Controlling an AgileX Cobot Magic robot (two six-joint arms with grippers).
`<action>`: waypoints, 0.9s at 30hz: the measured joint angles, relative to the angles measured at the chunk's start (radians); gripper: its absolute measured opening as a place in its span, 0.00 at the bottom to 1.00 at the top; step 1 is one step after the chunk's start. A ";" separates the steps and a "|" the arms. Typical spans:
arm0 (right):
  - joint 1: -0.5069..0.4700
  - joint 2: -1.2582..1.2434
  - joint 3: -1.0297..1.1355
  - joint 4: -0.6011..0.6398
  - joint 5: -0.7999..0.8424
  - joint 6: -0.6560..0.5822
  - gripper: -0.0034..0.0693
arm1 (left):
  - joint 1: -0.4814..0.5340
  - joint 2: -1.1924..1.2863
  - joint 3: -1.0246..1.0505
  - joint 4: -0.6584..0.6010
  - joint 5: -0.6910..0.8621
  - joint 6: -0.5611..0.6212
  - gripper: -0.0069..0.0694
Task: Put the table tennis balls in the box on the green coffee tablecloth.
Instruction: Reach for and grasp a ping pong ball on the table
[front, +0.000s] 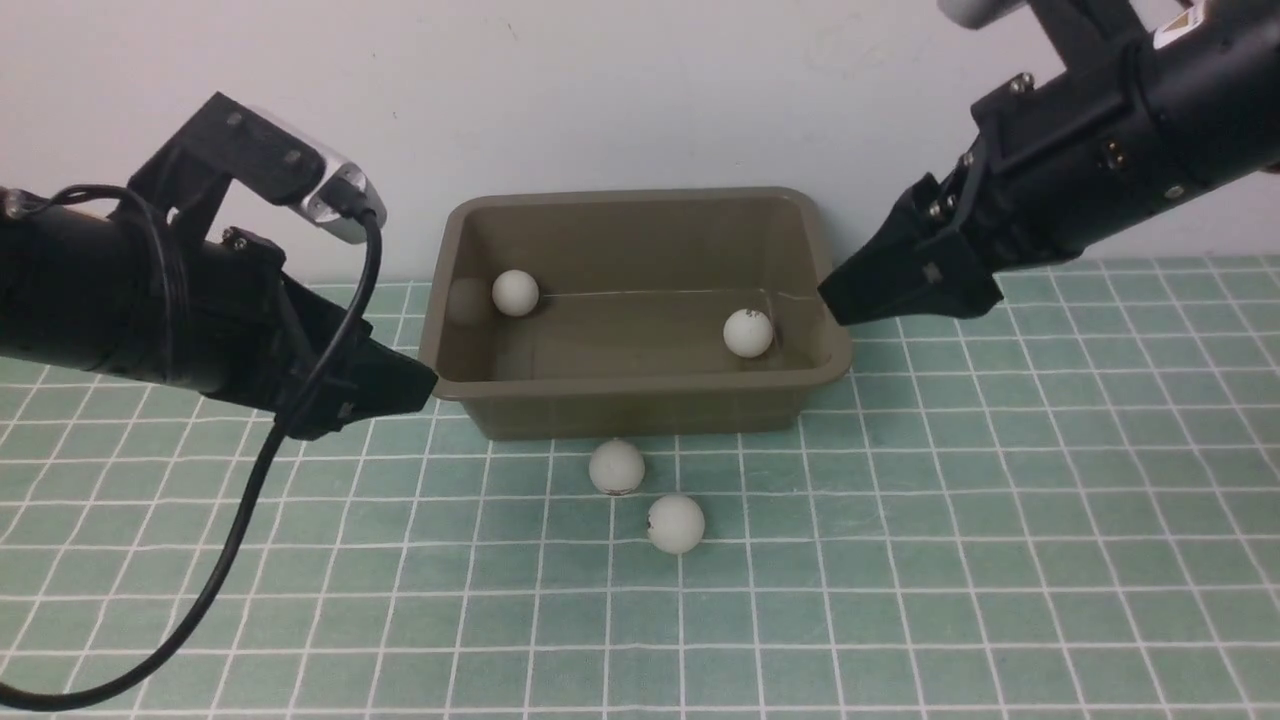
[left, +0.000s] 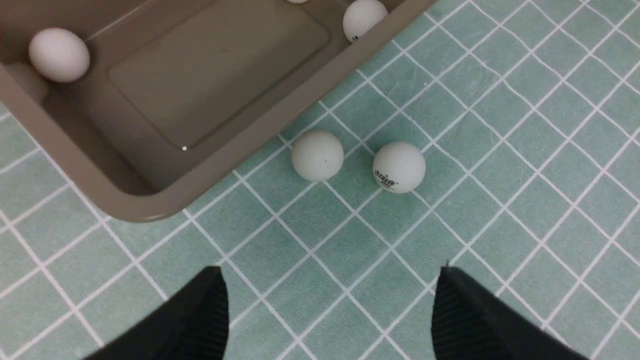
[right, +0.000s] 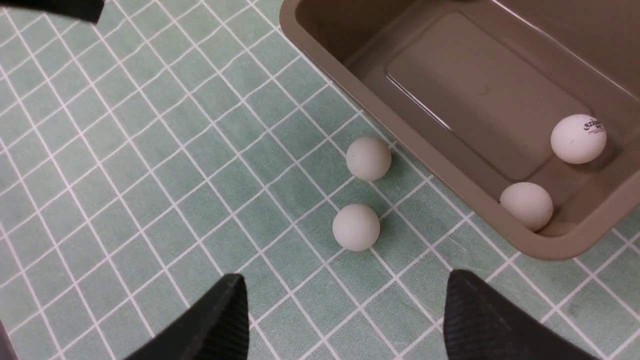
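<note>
The olive-brown box (front: 640, 405) stands on the green coffee tablecloth (front: 900, 560) by the wall. Inside it lie a table tennis ball at the left (front: 515, 293) and one at the right (front: 748, 332); the right wrist view shows two in that corner (right: 578, 138) (right: 526, 205). Two more balls (front: 616, 467) (front: 676, 523) rest on the cloth just before the box's front wall. My left gripper (front: 425, 385) (left: 332, 280) hovers open and empty at the box's left front corner. My right gripper (front: 835, 295) (right: 345, 290) hangs open and empty at the box's right rim.
A pale wall (front: 620, 90) rises right behind the box. The left arm's black cable (front: 250, 500) droops down onto the cloth at the front left. Checked cloth runs on in front of the two loose balls and to the right.
</note>
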 joint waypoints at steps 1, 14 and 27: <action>0.005 0.010 0.000 0.000 0.000 0.000 0.70 | 0.000 0.000 0.000 0.003 0.003 -0.008 0.73; 0.170 0.212 0.000 -0.080 -0.124 0.048 0.70 | 0.000 0.000 0.000 0.017 0.010 -0.021 0.73; 0.225 0.329 0.000 -0.123 -0.225 0.072 0.70 | 0.000 0.000 0.000 0.017 0.011 -0.024 0.73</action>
